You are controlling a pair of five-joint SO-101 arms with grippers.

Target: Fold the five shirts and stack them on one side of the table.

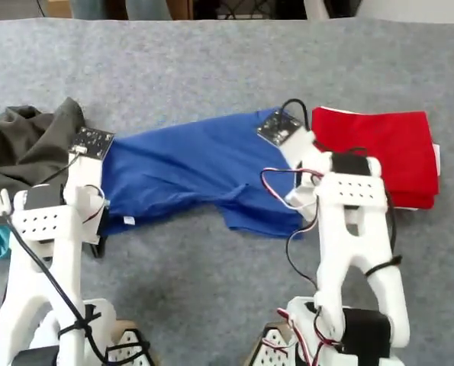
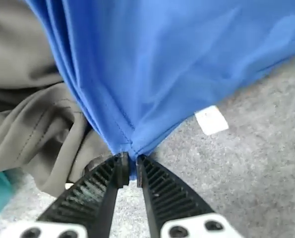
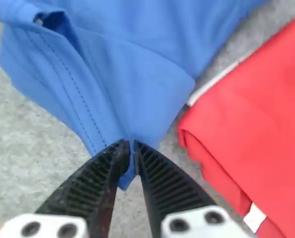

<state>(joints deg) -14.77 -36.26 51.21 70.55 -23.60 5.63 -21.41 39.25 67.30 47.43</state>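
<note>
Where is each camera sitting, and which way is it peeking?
High view: fixed overhead, looking down on the grey felt table; white arms, left and right, show.
Left wrist view: on the left wrist, looking along the left gripper, shut on the blue cotton shirt beside a crumpled dark olive shirt.
Right wrist view: on the right wrist, looking along the right gripper, shut on that shirt beside a folded red shirt.
Shared: all three show the blue shirt.

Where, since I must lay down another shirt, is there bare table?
Bare table runs along the far side, beyond the blue shirt. A smaller patch lies near, between the arms. Crowded: dark shirt at left, folded red shirt at right, blue shirt between, pinched by the left gripper and right gripper.
</note>
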